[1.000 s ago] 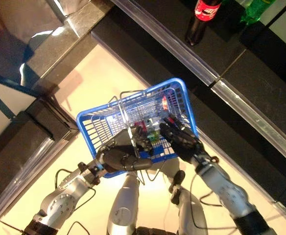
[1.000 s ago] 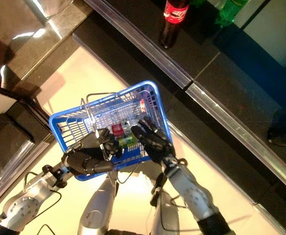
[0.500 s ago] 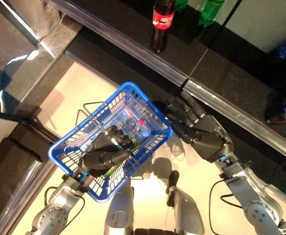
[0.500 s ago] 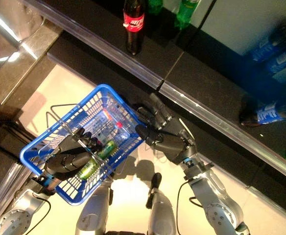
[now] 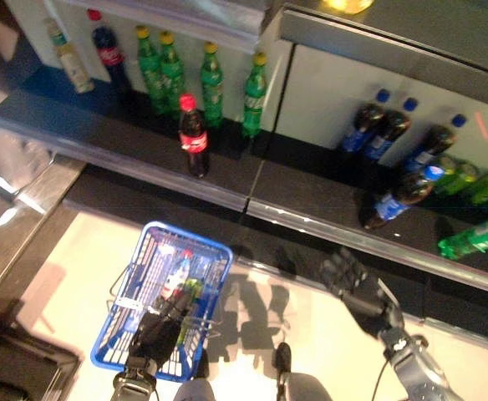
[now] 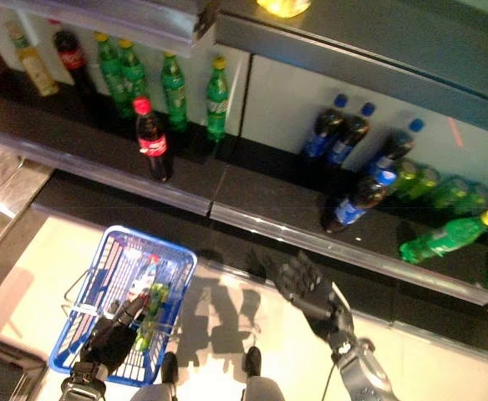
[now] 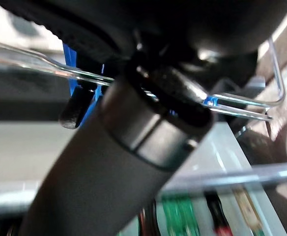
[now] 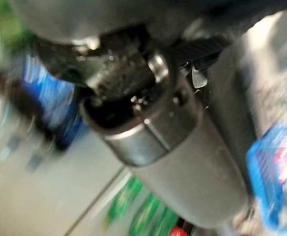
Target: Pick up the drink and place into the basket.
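The dark shelf [image 5: 311, 188] runs across the upper scene, its metal front rail facing the robot, and it carries rows of bottles: green soda bottles [image 5: 210, 83] upright at the back left, blue-capped dark bottles [image 5: 378, 134] upright in front of the white back panel to the right, and green ones upright at the far right.

Below it, over the pale floor, hangs the blue basket [image 5: 215, 251] (already holding a few drinks), carried on its wire handle by the left hand [image 5: 156, 330], whose fingers are curled round the wire.

The likeliest target, the red-capped cola bottle [image 5: 194, 138], stands alone and upright near the shelf's front edge, its long axis vertical, just above the basket in the view.

The right hand [image 5: 357, 288] is empty, fingers spread and relaxed, raised in front of the rail below the blue-capped bottles. From its fingers the cola lies up and well off to the robot's left; it is the only free hand, so the reach would have to cross leftward and approach the bottle from the side.
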Motion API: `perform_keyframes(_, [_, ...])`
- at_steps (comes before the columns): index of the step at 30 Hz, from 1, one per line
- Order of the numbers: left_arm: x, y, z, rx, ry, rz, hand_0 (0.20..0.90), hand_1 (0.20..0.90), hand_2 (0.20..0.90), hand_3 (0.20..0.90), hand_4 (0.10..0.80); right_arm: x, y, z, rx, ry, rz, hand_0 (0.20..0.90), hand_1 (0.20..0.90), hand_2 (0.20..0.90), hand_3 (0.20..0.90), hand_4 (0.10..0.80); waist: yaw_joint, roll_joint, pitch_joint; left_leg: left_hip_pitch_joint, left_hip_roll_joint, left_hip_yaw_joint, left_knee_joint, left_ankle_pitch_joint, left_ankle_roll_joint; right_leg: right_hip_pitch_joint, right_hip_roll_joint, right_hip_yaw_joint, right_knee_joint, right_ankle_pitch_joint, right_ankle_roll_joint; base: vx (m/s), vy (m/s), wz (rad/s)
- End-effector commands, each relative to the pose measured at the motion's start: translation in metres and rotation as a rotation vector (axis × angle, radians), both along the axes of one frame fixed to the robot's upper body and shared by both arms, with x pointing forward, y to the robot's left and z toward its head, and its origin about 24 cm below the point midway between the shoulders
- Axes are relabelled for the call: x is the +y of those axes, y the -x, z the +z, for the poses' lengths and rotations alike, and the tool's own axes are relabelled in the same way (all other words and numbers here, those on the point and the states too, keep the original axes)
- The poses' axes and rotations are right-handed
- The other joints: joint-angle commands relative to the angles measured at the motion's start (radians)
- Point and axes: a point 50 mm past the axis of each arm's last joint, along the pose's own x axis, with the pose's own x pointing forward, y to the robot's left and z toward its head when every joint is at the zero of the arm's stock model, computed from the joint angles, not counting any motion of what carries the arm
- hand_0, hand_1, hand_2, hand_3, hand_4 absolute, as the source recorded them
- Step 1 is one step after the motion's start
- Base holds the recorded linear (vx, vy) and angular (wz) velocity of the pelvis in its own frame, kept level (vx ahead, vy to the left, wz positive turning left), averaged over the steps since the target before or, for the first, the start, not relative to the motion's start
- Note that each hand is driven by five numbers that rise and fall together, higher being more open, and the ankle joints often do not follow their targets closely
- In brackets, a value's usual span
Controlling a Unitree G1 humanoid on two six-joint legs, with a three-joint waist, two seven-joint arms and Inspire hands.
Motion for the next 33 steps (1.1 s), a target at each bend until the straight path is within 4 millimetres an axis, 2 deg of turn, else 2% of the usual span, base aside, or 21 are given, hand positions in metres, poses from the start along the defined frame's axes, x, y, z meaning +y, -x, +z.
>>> perform_keyframes(1, [0.021,-0.030,0.039,-0.265,-0.180,0.033,0.300,0.300,0.300,0.200,0.100,0.007,0.007,-0.012,0.076,0.077,0.014,0.900,0.900,0.900,0.900,0.800,-0.007,0.053,-0.159,-0.004,-0.016,-0.010,0.001,0.001,0.053,0.000,-0.010,-0.021,0.007,0.059,-0.021,-0.013,0.099,-0.40])
perform_keyframes(2, [0.022,-0.024,0.023,-0.176,-0.157,0.080,0.300,0.300,0.300,0.200,0.100,0.008,0.017,-0.029,0.167,0.104,-0.013,0.900,0.900,0.900,0.900,0.800,-0.019,0.060,-0.166,0.005,-0.018,0.001,-0.001,-0.005,0.055,0.002,-0.013,-0.014,0.007,0.063,-0.018,-0.007,0.087,-0.36])
perform_keyframes(6, [0.019,-0.004,-0.011,0.022,-0.124,0.135,0.300,0.300,0.300,0.200,0.100,0.004,0.052,-0.065,0.394,0.174,-0.099,0.900,0.900,0.900,0.900,0.800,-0.039,0.070,-0.178,0.017,-0.022,0.033,-0.001,-0.020,0.059,-0.001,-0.030,-0.012,0.001,0.083,0.000,-0.009,0.078,-0.44])
perform_keyframes(10, [0.017,0.007,-0.021,0.107,-0.144,0.132,0.300,0.300,0.300,0.200,0.100,0.002,0.065,-0.076,0.471,0.235,-0.106,0.900,0.900,0.900,0.900,0.800,-0.042,0.070,-0.178,0.026,-0.018,0.057,-0.001,-0.029,0.057,-0.011,-0.041,-0.032,-0.002,0.097,0.015,-0.017,-0.010,-0.30])
perform_keyframes(12, [0.023,0.020,-0.028,0.176,-0.154,0.162,0.300,0.300,0.300,0.200,0.100,0.000,0.075,-0.084,0.552,0.308,-0.049,0.900,0.900,0.900,0.900,0.800,-0.026,0.068,-0.171,0.049,0.007,0.140,-0.001,-0.030,0.042,-0.011,-0.070,-0.154,0.010,0.122,0.040,-0.135,-0.177,-0.78])
perform_keyframes(13, [0.026,0.024,-0.031,0.202,-0.153,0.178,0.300,0.300,0.300,0.200,0.100,-0.003,0.079,-0.086,0.581,0.361,-0.026,0.900,0.900,0.900,0.900,0.800,-0.018,0.070,-0.166,0.047,0.015,0.149,-0.001,-0.025,0.044,-0.011,-0.085,-0.177,0.070,0.118,0.040,-0.161,-0.183,-1.18])
perform_keyframes(14, [0.026,0.024,-0.031,0.201,-0.154,0.179,0.300,0.300,0.300,0.200,0.100,-0.003,0.078,-0.086,0.580,0.360,-0.026,0.900,0.900,0.900,0.900,0.800,-0.017,0.069,-0.169,0.043,0.015,0.150,-0.001,-0.023,0.044,-0.016,-0.085,-0.176,0.071,0.119,0.039,-0.166,-0.204,-1.10])
perform_keyframes(17, [0.027,0.024,-0.035,0.247,-0.144,0.204,0.300,0.300,0.300,0.200,0.100,0.000,0.083,-0.092,0.637,0.423,-0.014,0.900,0.900,0.900,0.900,0.800,-0.022,0.079,-0.165,0.031,0.022,0.128,-0.001,-0.015,0.062,-0.044,-0.075,-0.130,0.201,0.079,0.025,-0.117,-0.194,-0.61])
perform_keyframes(19, [0.027,0.025,-0.038,0.281,-0.144,0.242,0.300,0.300,0.300,0.200,0.100,0.005,0.080,-0.093,0.643,0.453,-0.006,0.900,0.900,0.900,0.900,0.800,-0.006,0.081,-0.163,0.030,0.040,0.122,-0.001,-0.002,0.058,-0.039,-0.079,-0.165,0.214,0.053,0.015,-0.137,-0.355,-0.36])
perform_keyframes(21, [0.026,0.032,-0.042,0.315,-0.141,0.287,0.300,0.300,0.300,0.200,0.100,0.009,0.080,-0.095,0.645,0.485,0.024,0.900,0.900,0.900,0.900,0.800,0.013,0.081,-0.167,0.031,0.065,0.122,-0.001,0.016,0.041,-0.010,-0.074,-0.204,0.161,0.031,0.006,-0.091,-0.508,-0.48])
perform_keyframes(22, [0.026,0.039,-0.044,0.351,-0.134,0.326,0.300,0.300,0.300,0.200,0.100,0.009,0.081,-0.095,0.644,0.537,0.065,0.900,0.900,0.900,0.900,0.800,0.012,0.081,-0.168,0.028,0.092,0.115,0.001,0.031,0.022,0.006,-0.027,-0.183,0.136,-0.006,-0.022,-0.049,-0.495,-0.89])
perform_keyframes(23, [0.026,0.039,-0.045,0.356,-0.133,0.332,0.300,0.300,0.300,0.200,0.100,0.009,0.082,-0.095,0.645,0.544,0.071,0.900,0.900,0.900,0.900,0.800,0.011,0.080,-0.167,0.027,0.095,0.114,0.002,0.032,0.020,0.008,-0.020,-0.178,0.133,-0.010,-0.026,-0.019,-0.613,-0.92])
perform_keyframes(24, [0.029,0.043,-0.045,0.374,-0.113,0.389,0.300,0.300,0.300,0.200,0.100,0.008,0.082,-0.095,0.655,0.567,0.120,0.900,0.900,0.900,0.900,0.800,0.010,0.072,-0.160,0.018,0.131,0.103,0.033,0.055,-0.005,0.013,0.015,-0.164,0.127,-0.028,-0.054,0.002,-0.425,-0.86])
perform_keyframes(25, [0.030,0.043,-0.046,0.376,-0.105,0.405,0.300,0.300,0.300,0.200,0.100,0.007,0.082,-0.095,0.656,0.567,0.126,0.900,0.900,0.900,0.900,0.800,0.010,0.070,-0.157,0.013,0.140,0.099,0.046,0.061,-0.011,0.014,0.022,-0.162,0.126,-0.032,-0.060,0.019,-0.672,-0.85])
perform_keyframes(26, [0.029,0.046,-0.047,0.379,-0.071,0.458,0.300,0.300,0.300,0.200,0.100,0.007,0.085,-0.096,0.666,0.574,0.147,0.900,0.900,0.900,0.900,0.800,0.009,0.065,-0.142,-0.027,0.167,0.039,0.111,0.117,-0.021,0.020,0.068,-0.114,0.118,-0.047,-0.096,0.030,-0.518,-0.90])
perform_keyframes(27, [0.027,0.048,-0.048,0.382,-0.051,0.495,0.300,0.300,0.300,0.200,0.100,0.007,0.085,-0.096,0.673,0.584,0.172,0.900,0.900,0.900,0.900,0.800,0.017,0.057,-0.134,-0.053,0.153,-0.026,0.150,0.119,-0.010,0.022,0.082,-0.087,0.115,-0.049,-0.109,0.039,-0.465,-0.87])
perform_keyframes(29, [0.027,0.049,-0.049,0.382,-0.045,0.508,0.300,0.300,0.300,0.200,0.100,0.007,0.085,-0.096,0.675,0.589,0.182,0.900,0.900,0.900,0.900,0.800,0.020,0.055,-0.132,-0.059,0.145,-0.046,0.163,0.114,-0.005,0.022,0.084,-0.078,0.115,-0.048,-0.112,0.056,-0.242,-0.65])
perform_keyframes(30, [0.026,0.058,-0.050,0.374,-0.009,0.572,0.300,0.300,0.300,0.200,0.100,0.005,0.086,-0.096,0.675,0.622,0.249,0.900,0.900,0.900,0.900,0.800,0.047,0.042,-0.114,-0.108,0.059,-0.184,0.261,0.078,0.036,0.023,0.105,-0.002,0.112,-0.046,-0.130,0.148,-0.415,-0.72])
perform_keyframes(31, [0.025,0.061,-0.051,0.367,0.003,0.594,0.300,0.300,0.300,0.200,0.100,0.005,0.085,-0.096,0.675,0.631,0.279,0.900,0.900,0.900,0.900,0.800,0.068,0.037,-0.104,-0.133,-0.014,-0.234,0.312,0.038,0.065,0.027,0.111,0.020,0.107,-0.042,-0.134,0.184,-0.493,-1.01])
perform_keyframes(32, [0.024,0.061,-0.051,0.365,0.007,0.597,0.300,0.300,0.300,0.200,0.100,0.005,0.083,-0.096,0.675,0.634,0.287,0.900,0.900,0.900,0.900,0.800,0.076,0.035,-0.101,-0.150,-0.052,-0.238,0.337,0.015,0.082,0.026,0.114,0.025,0.105,-0.039,-0.134,0.196,-0.371,-0.84])
perform_keyframes(33, [0.023,0.058,-0.050,0.372,0.007,0.581,0.300,0.300,0.300,0.200,0.100,0.003,0.081,-0.096,0.676,0.638,0.284,0.900,0.900,0.900,0.900,0.800,0.083,0.038,-0.095,-0.170,-0.095,-0.203,0.362,-0.018,0.099,0.031,0.122,0.020,0.106,-0.042,-0.134,0.133,-0.230,-1.05])
